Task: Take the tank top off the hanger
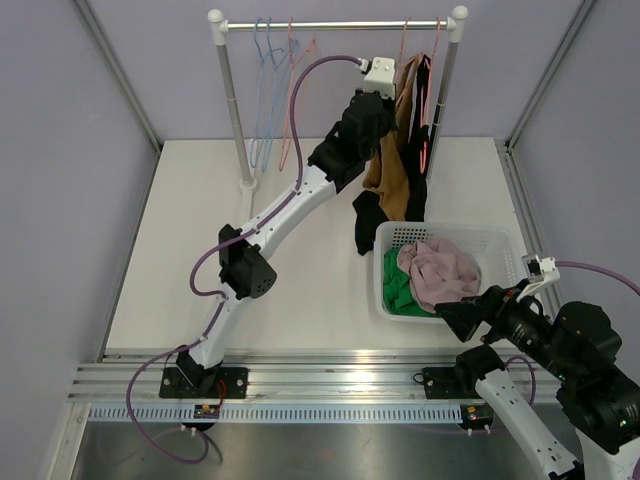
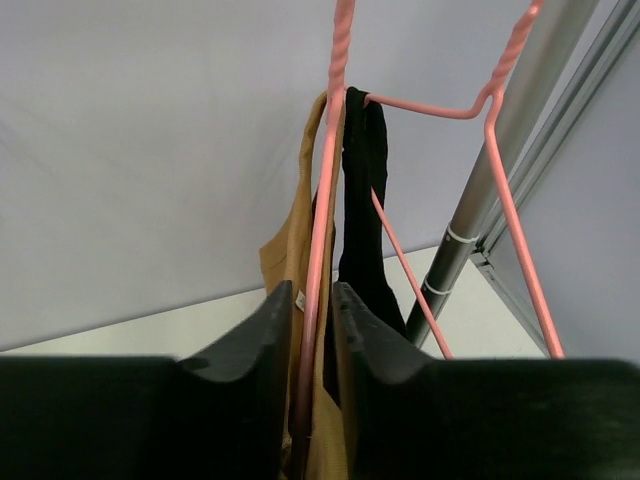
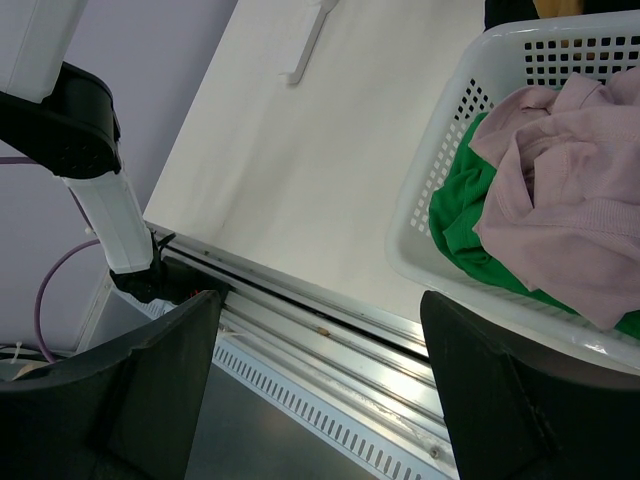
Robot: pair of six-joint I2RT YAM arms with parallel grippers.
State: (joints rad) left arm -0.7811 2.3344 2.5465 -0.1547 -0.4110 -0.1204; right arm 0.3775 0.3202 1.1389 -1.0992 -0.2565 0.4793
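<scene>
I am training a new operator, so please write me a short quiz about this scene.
1. True or false: the right claw holds a garment.
2. What lies on top in the white basket? A: a pink garment. B: a black sock. C: a tan towel.
3. Fill in: the left claw straddles the wire of a ___ hanger.
Key: 1 false; 2 A; 3 pink.

white table [image 1: 200, 260], white perforated laundry basket [image 1: 460, 231] on its right side, crumpled pink garment [image 1: 440, 270] over green garment [image 1: 400, 292] inside it, metal clothes rail [image 1: 340, 25] across the back, empty blue hangers [image 1: 262, 90] and pink hanger [image 1: 293, 100] near its left end
</scene>
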